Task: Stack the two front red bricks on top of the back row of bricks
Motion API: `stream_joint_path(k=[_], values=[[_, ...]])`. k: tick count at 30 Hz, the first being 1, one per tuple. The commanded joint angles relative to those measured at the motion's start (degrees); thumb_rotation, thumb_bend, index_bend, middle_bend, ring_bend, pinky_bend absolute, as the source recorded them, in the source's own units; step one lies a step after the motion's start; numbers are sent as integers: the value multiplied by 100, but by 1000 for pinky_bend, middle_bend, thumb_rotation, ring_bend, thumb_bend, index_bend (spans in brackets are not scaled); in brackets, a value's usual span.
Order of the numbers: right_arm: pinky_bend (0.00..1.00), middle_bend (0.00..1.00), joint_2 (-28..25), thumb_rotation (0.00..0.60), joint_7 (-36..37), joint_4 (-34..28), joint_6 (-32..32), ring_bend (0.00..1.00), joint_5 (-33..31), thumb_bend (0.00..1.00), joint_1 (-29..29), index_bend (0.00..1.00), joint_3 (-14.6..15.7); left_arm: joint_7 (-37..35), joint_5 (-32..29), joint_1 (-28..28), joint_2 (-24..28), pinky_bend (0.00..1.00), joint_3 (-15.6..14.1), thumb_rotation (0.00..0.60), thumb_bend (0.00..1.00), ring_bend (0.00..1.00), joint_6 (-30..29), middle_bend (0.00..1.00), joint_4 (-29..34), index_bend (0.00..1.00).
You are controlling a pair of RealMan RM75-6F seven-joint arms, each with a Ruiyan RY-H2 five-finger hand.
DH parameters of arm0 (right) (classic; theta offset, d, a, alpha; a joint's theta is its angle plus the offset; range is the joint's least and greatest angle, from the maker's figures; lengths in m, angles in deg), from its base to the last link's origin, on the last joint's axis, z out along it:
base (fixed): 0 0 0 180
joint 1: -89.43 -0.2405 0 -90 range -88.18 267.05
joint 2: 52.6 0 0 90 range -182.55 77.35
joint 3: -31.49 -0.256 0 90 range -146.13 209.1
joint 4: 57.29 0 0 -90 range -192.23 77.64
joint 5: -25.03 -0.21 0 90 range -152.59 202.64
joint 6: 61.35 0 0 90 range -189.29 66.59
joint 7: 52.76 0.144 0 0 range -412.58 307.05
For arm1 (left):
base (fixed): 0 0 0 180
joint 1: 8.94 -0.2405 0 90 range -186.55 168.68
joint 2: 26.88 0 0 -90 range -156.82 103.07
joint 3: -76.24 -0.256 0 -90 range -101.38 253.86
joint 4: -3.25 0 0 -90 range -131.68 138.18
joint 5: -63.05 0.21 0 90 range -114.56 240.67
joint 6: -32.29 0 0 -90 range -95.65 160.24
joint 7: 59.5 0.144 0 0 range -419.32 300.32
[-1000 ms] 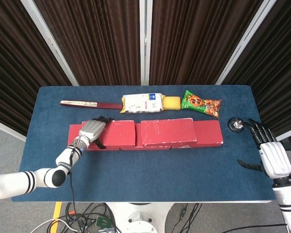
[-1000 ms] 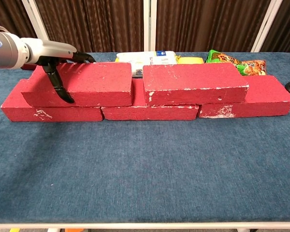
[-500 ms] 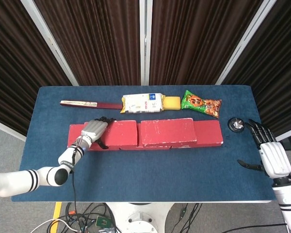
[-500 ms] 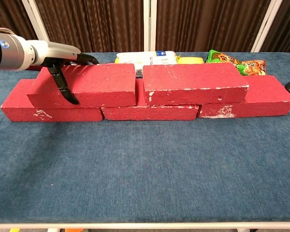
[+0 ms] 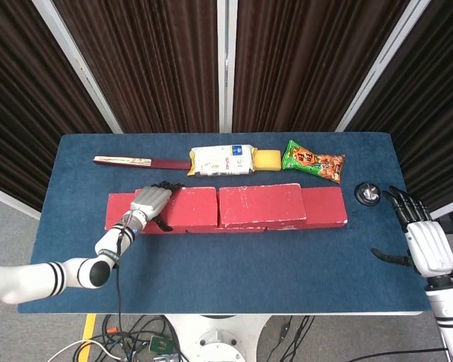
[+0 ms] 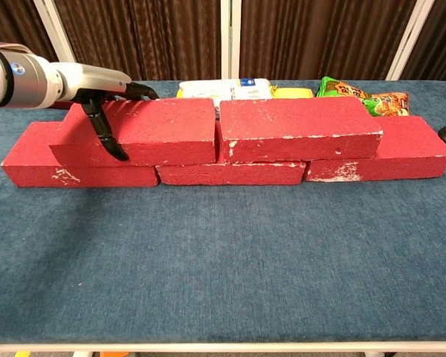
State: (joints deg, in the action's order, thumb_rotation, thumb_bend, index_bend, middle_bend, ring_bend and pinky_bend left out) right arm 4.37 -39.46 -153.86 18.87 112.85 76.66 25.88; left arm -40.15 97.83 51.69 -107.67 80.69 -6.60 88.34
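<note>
From the head view, a blue table (image 5: pixel 226 264) is being seen from above, with a row of red bricks lying across its middle. Two upper bricks are being carried on that row: the left upper brick (image 5: pixel 187 208) and the right upper brick (image 5: pixel 261 204), lying end to end and nearly touching. The left upper brick is being gripped at its left end by the left hand (image 5: pixel 149 202), fingers over the top and thumb down the front. The right hand (image 5: pixel 425 243) is being held with fingers spread, holding nothing, near the table's right edge, beside a small round metal object (image 5: pixel 367 194). Behind the bricks, a flat dark red stick (image 5: pixel 140 161), a white packet (image 5: pixel 222 161), a yellow block (image 5: pixel 268 159) and a green snack bag (image 5: pixel 312 162) are being shown in a line. From the chest view, the bottom row of bricks (image 6: pixel 230 173) is being seen front-on, with both upper bricks resting on it, each bridging a joint below. The left hand (image 6: pixel 104 104) is being wrapped around the left upper brick (image 6: pixel 145 132), its black thumb lying down the front face. The right upper brick (image 6: pixel 297 128) is being touched by nothing.
</note>
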Motion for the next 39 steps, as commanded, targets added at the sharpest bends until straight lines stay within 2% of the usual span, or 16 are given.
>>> stream_joint_path(k=[1, 39], values=[[0, 0, 10, 600, 17, 13, 1, 0, 1, 0, 3, 0, 1, 12, -21, 20, -9, 268, -7, 600, 190, 63, -16, 156, 3, 0], [0, 0, 53, 600, 82, 122, -36, 0, -41, 0, 14, 0, -9, -133, -128, 158, -86, 268, -68, 600, 190, 63, 57, 155, -89, 0]])
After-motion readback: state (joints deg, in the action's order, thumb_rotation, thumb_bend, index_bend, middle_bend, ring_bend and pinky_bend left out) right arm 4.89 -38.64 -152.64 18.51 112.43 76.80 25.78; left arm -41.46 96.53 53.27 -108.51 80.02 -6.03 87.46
